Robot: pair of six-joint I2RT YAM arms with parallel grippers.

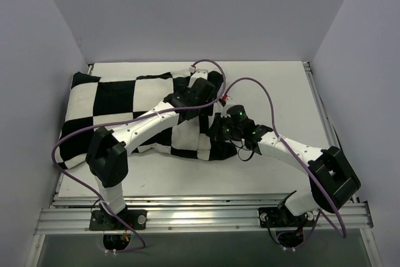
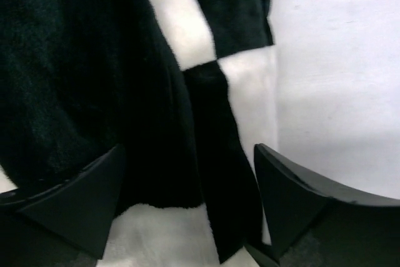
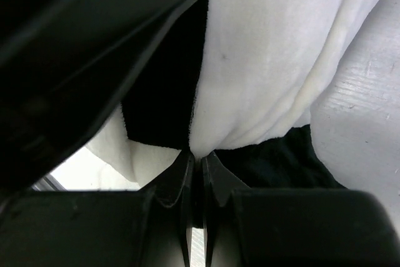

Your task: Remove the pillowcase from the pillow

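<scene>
The black-and-white checkered pillowcase lies across the left and middle of the table, still filled out; the plain white pillow is hidden inside it. My left gripper is open over the case's right end, its jaws straddling a black fold of the cover. My right gripper is shut on a pinch of the pillowcase fabric at its lower right corner, fingertips closed tight on the white and black cloth.
White table with bare surface to the right of the case. Grey walls stand on three sides. Purple cables loop over both arms. A metal rail runs along the near edge.
</scene>
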